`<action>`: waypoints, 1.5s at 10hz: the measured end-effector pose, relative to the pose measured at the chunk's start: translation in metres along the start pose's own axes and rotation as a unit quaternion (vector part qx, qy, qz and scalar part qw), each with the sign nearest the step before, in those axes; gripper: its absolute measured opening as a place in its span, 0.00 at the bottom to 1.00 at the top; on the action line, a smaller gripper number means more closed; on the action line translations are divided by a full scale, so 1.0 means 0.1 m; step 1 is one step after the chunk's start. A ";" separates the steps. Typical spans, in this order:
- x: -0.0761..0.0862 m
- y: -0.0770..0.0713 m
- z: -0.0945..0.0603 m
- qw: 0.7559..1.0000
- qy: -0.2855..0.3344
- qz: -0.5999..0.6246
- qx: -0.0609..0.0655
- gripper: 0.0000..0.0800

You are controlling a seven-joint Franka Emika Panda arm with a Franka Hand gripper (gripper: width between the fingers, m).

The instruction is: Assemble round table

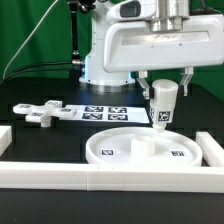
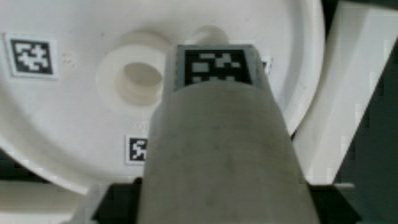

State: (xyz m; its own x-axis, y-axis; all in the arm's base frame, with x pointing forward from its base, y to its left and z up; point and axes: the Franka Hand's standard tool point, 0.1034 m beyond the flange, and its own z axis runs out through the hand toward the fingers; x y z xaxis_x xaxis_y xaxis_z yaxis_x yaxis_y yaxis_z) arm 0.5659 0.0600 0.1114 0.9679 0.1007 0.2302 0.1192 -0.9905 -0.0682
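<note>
Gripper point(image 1: 165, 90) fingers pinch the short cylindrical leg point(image 1: 163, 104) near its upper end and hold it roughly upright over the large round disc point(image 1: 112, 150). From the exterior view, the leg's lower end hangs above the far part of the disc, just to the exterior view's right of the raised central hub point(image 1: 140, 146); I cannot tell whether it touches the disc.

In the wrist view the leg point(image 2: 221, 140) runs away from the camera. Its tagged end point(image 2: 217, 64) lies over the disc point(image 2: 80, 120), just beside the hub's round opening point(image 2: 132, 80) and not in line with it.

The disc lies flat on the black table point(image 1: 60, 135) with its rim up and square tags on its inner face. The cross-shaped piece point(image 1: 40, 113) lies well apart, toward the exterior view's left. The marker board point(image 1: 104, 112) lies between it and the leg. White border bars point(image 1: 100, 178) run along the table's near edge and sides.
</note>
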 end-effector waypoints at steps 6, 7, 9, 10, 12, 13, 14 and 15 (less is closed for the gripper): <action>0.04 0.21 0.00 0.992 0.117 -0.024 -0.028 0.51; 0.01 0.24 0.01 0.992 0.118 -0.028 -0.030 0.51; -0.03 0.30 0.03 0.992 0.114 -0.032 -0.033 0.51; -0.02 0.34 0.01 0.992 0.115 -0.030 -0.035 0.51; -0.05 0.31 0.06 0.993 0.112 -0.031 -0.033 0.51; -0.04 0.30 0.06 0.993 0.112 -0.032 -0.033 0.51; -0.04 0.27 0.06 0.993 0.113 -0.033 -0.032 0.51; -0.08 0.22 0.09 0.993 0.108 -0.035 -0.029 0.51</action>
State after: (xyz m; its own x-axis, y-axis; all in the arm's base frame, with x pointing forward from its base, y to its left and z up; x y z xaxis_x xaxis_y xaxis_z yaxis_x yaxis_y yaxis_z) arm 0.5627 0.0381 0.0990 0.8866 0.1539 0.4361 0.1660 -0.9861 0.0106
